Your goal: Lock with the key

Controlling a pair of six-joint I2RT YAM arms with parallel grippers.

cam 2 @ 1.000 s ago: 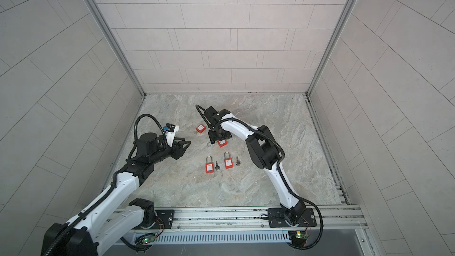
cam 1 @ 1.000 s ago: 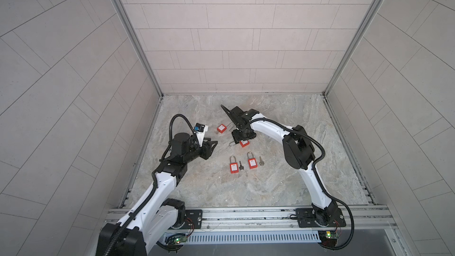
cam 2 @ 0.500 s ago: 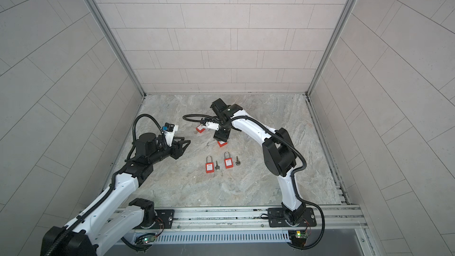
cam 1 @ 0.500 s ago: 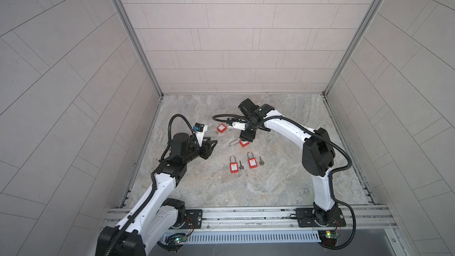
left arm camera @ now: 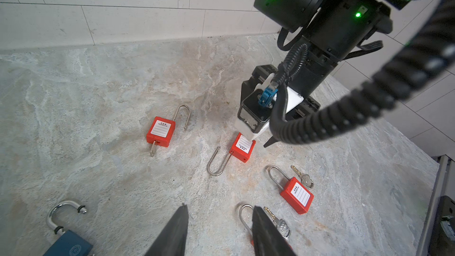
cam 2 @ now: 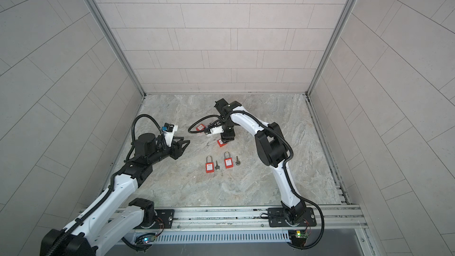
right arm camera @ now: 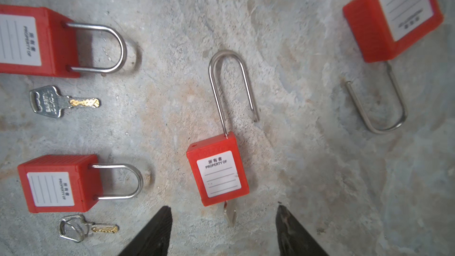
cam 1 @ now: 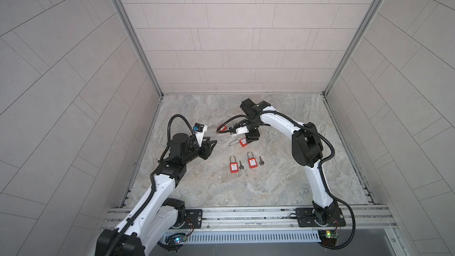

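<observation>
A red padlock (right arm camera: 218, 171) lies flat on the stone floor with its shackle (right arm camera: 230, 82) swung open. A silver key (right arm camera: 230, 214) sticks out of its bottom end. My right gripper (right arm camera: 224, 217) points down over it, open, with the key head lying between the fingertips and neither touching it. In both top views this gripper (cam 1: 252, 139) (cam 2: 227, 139) stands over the padlock (cam 1: 242, 142) (cam 2: 221, 143). My left gripper (left arm camera: 219, 215) (cam 1: 211, 144) is open and holds nothing, hovering off to the left.
Two shut red padlocks (cam 1: 234, 167) (cam 1: 252, 163) lie nearer the front, each with a loose key (cam 1: 240, 165) (cam 1: 261, 161) beside it. Another open red padlock (left arm camera: 160, 131) with a key in it lies further back. A blue padlock (left arm camera: 66, 242) lies under my left wrist.
My right arm has swung its elbow out to the right and turned its gripper down over the open padlock. Its jaws have narrowed slightly. The left arm has not moved.
</observation>
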